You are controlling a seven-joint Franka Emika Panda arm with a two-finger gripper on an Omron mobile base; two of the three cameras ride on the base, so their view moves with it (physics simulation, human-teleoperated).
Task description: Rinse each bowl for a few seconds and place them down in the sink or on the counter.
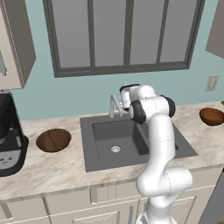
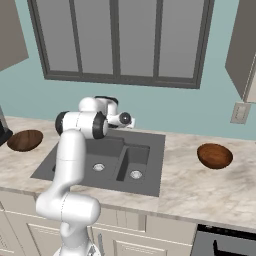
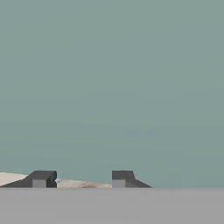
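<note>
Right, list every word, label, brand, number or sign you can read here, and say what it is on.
None: no text can be read anywhere.
The black coffee machine shows grey panels with no legible marks.
The beige wall plate is blank.
The two dark-brown wooden bowls carry no label.

Light is even and soft with no clear source; nothing glares. Faint shading darkens the sink (image 1: 98, 131) basins, and the counter (image 1: 52, 168) carries barely any cast shadows. The hand view looks slightly blurred, perhaps from low resolution. Edges stay undistorted.
</note>
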